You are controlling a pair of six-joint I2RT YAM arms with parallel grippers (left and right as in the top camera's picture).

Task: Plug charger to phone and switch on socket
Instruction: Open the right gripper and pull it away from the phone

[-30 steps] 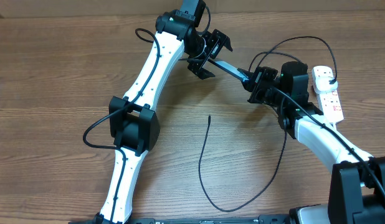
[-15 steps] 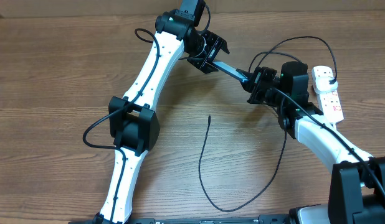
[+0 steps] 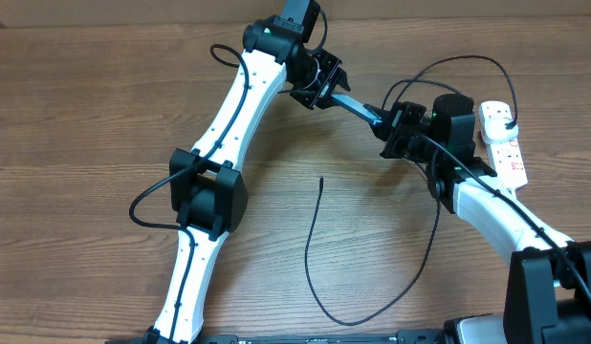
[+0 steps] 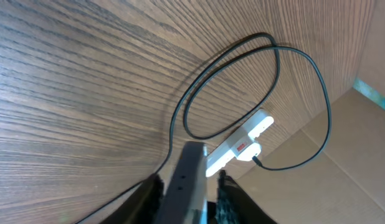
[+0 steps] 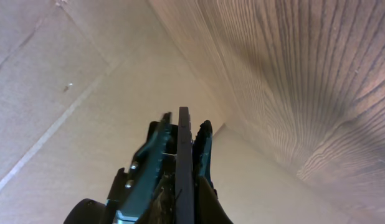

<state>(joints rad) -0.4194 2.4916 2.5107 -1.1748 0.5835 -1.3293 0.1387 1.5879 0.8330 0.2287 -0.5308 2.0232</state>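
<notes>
Clenched on the phone (image 3: 353, 104) with the right fingers (image 5: 152, 149), edge-on between them. Flanked at the other end by the left fingers (image 4: 152, 191); cannot tell whether touching. Held off the tabletop (image 3: 85, 115), long axis slanting far-left to near-right in the overhead view. Below, wood grain, with the charger (image 3: 308, 239) looping nearer, tip apart from the phone. Rightward the socket (image 3: 504, 148); beyond the far edge a tiled floor (image 4: 348, 149). Leftward, bare wood.
</notes>
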